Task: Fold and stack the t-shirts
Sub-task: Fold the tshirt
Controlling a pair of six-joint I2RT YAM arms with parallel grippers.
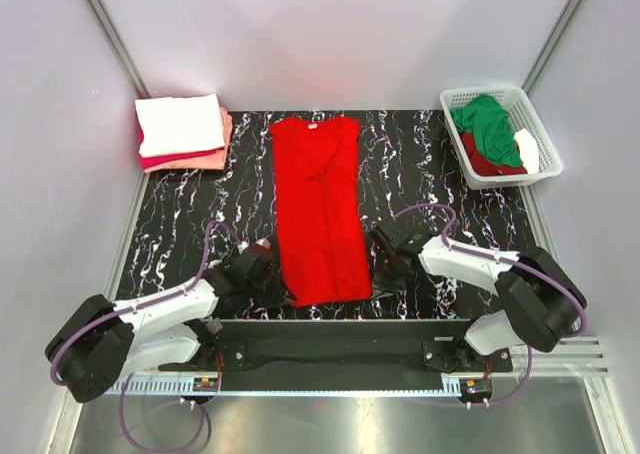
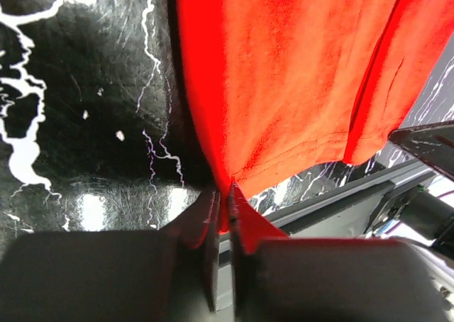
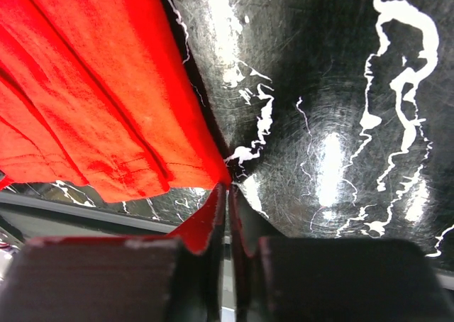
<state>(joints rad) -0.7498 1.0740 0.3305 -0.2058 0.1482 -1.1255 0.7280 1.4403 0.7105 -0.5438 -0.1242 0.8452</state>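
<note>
Presently in hand: the red t-shirt [image 1: 320, 209] is laid lengthwise on the counter [image 1: 180, 234], with its collar at the far end and its hem at the near end. No sleeves are seen sticking out, so the sides are judged to be folded inward already.
Left jaws: these are closed to a thin slit on the left corner of the red t-shirt's hem. Red cloth is seen pinched between the fingers [image 2: 206, 219] in the left wrist view.
Right jaws: these are closed in the same way on the right corner of the hem, and the cloth's tip is caught between the fingers [image 3: 245, 215].
Done: a folded stack [image 1: 182, 134] is set to the left of the red t-shirt's collar end. A white shirt [image 1: 180, 122] lies on top, with a salmon pink shirt [image 1: 212, 157] and a crimson one [image 1: 150, 160] beneath.
Left to do: a white basket [image 1: 548, 134] stands well to the right of the red t-shirt's collar end. A crumpled green shirt [image 1: 488, 124] and a dark red shirt [image 1: 485, 161] are held in it. A white piece [image 1: 527, 150] is also there, but what it is cannot be told.
Step judged: a crosswise fold is being prepared, in which the pinched hem would be carried toward the collar.
Progress judged: about half is done. Three shirts are stacked, one is partly folded, and at least two are untouched.
</note>
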